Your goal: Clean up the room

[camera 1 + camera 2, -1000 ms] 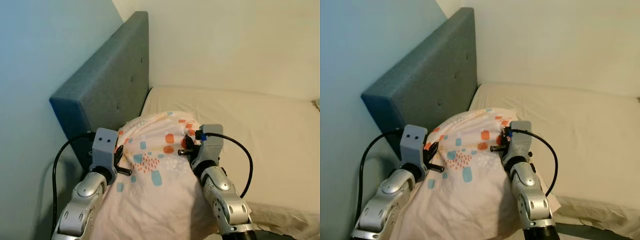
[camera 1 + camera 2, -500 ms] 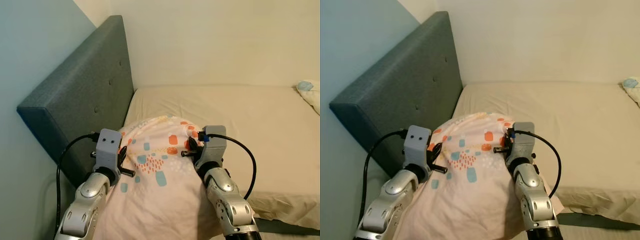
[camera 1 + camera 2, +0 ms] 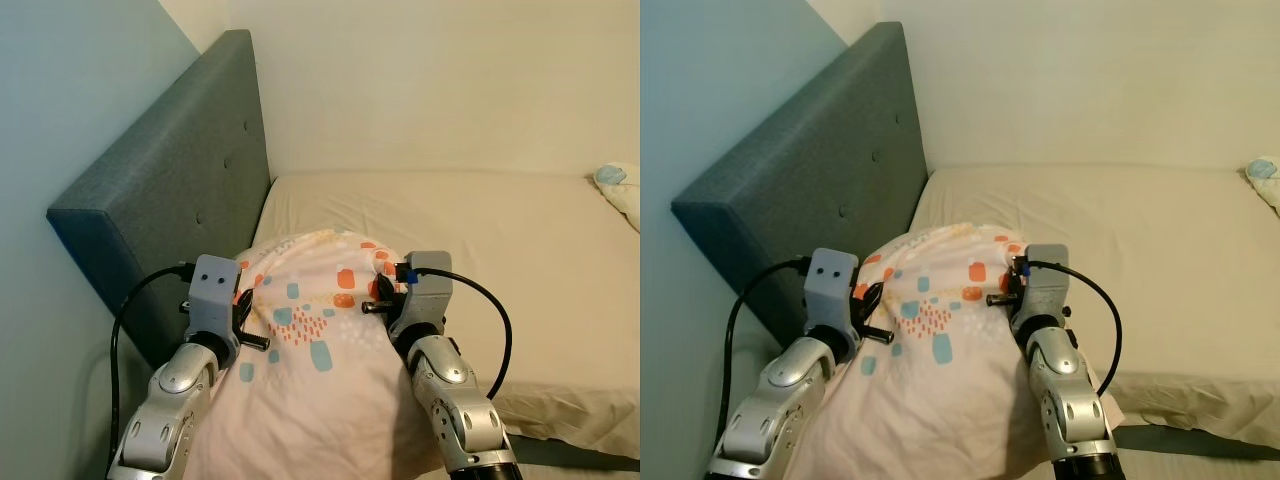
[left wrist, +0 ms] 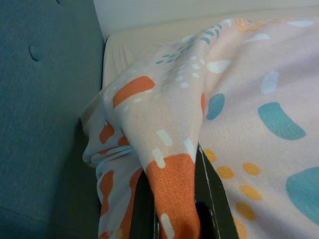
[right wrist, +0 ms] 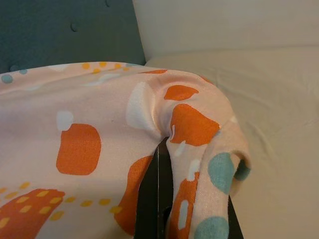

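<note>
The pillow (image 3: pixel 320 360) is held up at the near left corner of the bed (image 3: pixel 520 260), just before the headboard (image 3: pixel 170 210), between the left end effector (image 3: pixel 243 312) and the right end effector (image 3: pixel 383 292).

— Where are the arms?

— Both silver arms reach forward and up from below, side by side, elbows bent. A black cable loops off each wrist.

— And the left gripper (image 3: pixel 243 310)?

— Raised on the robot's left, its fingers (image 4: pixel 212 189) pinched together on a fold of the patterned pillowcase (image 3: pixel 310 330).

— The right gripper (image 3: pixel 383 291)?

— Level with the left and well apart from it — its black fingers (image 5: pixel 149 199) clamped on another fold of the same cloth.
</note>
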`<state>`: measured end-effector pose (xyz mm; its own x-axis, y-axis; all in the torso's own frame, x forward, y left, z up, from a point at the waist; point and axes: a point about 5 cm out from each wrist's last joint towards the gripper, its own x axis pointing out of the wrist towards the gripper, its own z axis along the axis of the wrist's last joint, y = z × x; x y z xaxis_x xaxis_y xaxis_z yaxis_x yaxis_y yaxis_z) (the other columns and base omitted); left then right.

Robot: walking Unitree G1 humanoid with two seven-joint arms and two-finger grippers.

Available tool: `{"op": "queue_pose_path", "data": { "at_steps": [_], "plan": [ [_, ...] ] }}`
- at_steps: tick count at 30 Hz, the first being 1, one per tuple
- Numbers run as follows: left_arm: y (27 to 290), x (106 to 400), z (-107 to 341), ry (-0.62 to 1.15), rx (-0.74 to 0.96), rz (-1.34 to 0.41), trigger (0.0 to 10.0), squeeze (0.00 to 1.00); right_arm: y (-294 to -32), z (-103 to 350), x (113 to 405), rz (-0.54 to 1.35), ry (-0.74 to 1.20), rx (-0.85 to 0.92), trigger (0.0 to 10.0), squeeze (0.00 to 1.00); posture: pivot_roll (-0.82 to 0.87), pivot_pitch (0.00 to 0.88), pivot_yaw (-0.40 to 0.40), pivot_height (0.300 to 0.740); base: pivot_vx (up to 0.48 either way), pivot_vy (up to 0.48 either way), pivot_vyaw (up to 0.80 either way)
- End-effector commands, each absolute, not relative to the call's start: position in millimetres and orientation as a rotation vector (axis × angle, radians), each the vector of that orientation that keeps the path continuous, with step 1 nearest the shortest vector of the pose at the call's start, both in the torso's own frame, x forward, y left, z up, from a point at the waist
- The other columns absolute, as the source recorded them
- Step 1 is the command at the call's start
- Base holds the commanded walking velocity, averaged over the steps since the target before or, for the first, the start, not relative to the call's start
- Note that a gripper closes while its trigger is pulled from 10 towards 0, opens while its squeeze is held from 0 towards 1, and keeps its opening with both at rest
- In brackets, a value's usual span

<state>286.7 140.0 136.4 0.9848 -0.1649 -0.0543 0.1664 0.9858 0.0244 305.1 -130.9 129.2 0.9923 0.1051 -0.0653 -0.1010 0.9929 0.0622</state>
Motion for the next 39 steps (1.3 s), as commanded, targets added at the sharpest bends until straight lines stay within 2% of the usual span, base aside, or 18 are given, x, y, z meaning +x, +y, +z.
{"op": "queue_pose_path", "data": {
  "at_steps": [1, 7, 13, 24, 39],
  "plan": [
    [158.7, 286.2, 144.4, -0.003, 0.031, -0.079, 10.0, 0.0, -148.9, 136.3, 305.9, 0.012, 0.023, 0.058, 10.0, 0.0, -0.08, 0.068, 0.037, 0.74, 0.337, 0.0, 0.0],
    [158.9, 286.3, 144.4, -0.005, 0.029, -0.076, 10.0, 0.0, -145.6, 137.1, 306.1, 0.043, 0.023, 0.015, 10.0, 0.0, -0.08, 0.069, 0.037, 0.74, 0.365, 0.0, 0.0],
    [159.4, 286.0, 144.2, -0.006, 0.023, -0.071, 10.0, 0.0, -143.8, 137.7, 305.6, 0.059, 0.018, 0.01, 10.0, 0.0, -0.08, 0.07, 0.033, 0.74, 0.369, 0.0, 0.76],
    [162.5, 285.1, 143.7, -0.005, 0.02, -0.052, 10.0, 0.0, -142.5, 135.6, 305.8, 0.074, 0.031, 0.027, 10.0, 0.0, -0.08, 0.07, 0.025, 0.74, 0.37, 0.0, 0.0],
    [168.2, 285.3, 141.2, 0.002, 0.025, -0.022, 10.0, 0.0, -140.3, 134.3, 305.4, 0.086, 0.04, 0.029, 10.0, 0.0, -0.08, 0.072, 0.027, 0.74, 0.0, 0.0, 0.0]
  ]
}}
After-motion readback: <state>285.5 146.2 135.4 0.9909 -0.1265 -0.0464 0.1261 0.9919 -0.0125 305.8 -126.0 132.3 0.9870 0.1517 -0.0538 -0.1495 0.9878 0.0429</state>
